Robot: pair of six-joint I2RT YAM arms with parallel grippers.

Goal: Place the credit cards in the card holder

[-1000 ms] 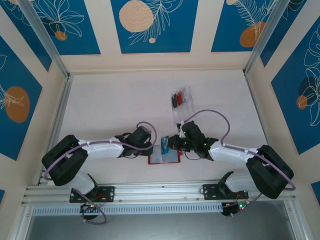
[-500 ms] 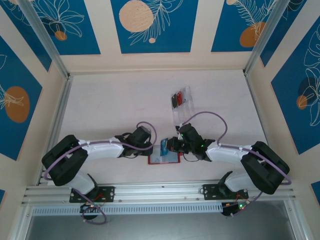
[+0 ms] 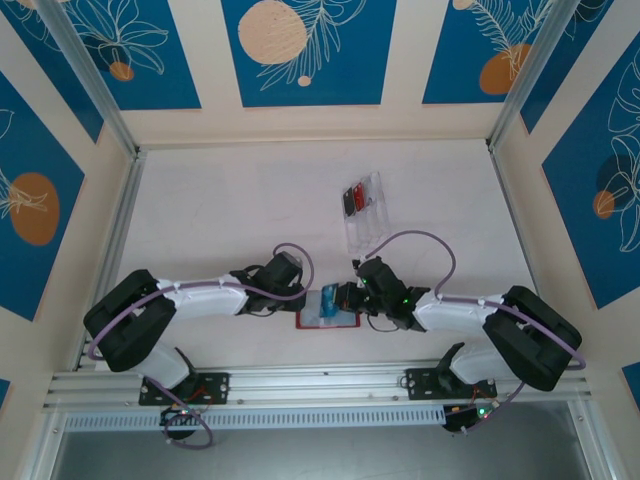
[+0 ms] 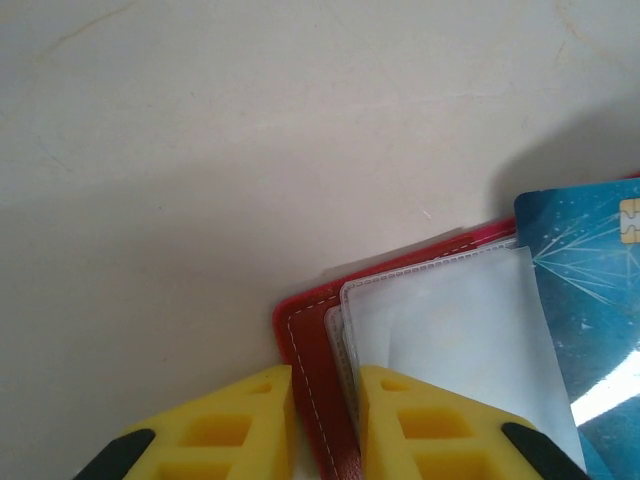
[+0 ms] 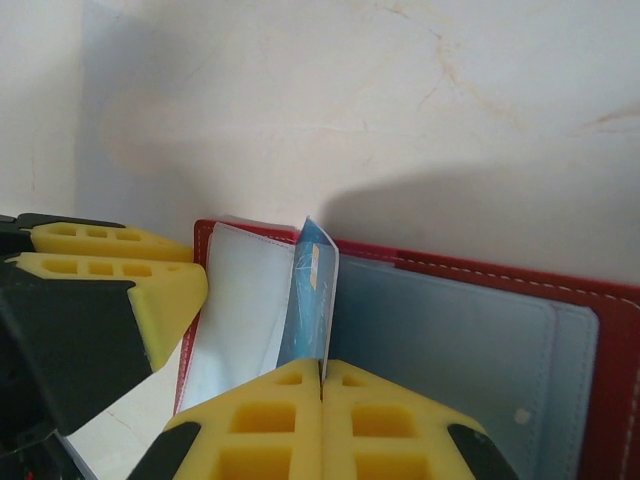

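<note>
The card holder (image 3: 345, 319), a red wallet with clear sleeves, lies open at the table's near middle. My left gripper (image 3: 303, 297) is shut on its left edge; the yellow fingers (image 4: 232, 425) straddle the red cover (image 4: 305, 340) and the sleeve edges. My right gripper (image 5: 321, 372) is shut on a blue credit card (image 5: 312, 290), which stands on edge between the sleeves at the card holder's (image 5: 520, 275) fold. The same card (image 4: 590, 300) lies over the right sleeve in the left wrist view. In the top view my right gripper (image 3: 341, 298) sits at the wallet's upper right.
A clear plastic tray (image 3: 365, 226) stands behind the wallet, with a red card (image 3: 360, 195) and a black card (image 3: 347, 201) at its far end. Aluminium rails border the table on the left, right and near sides.
My right gripper has moved nearer and slightly left with the blue card, bringing it lower over the open wallet. The left gripper has kept its hold and place.
</note>
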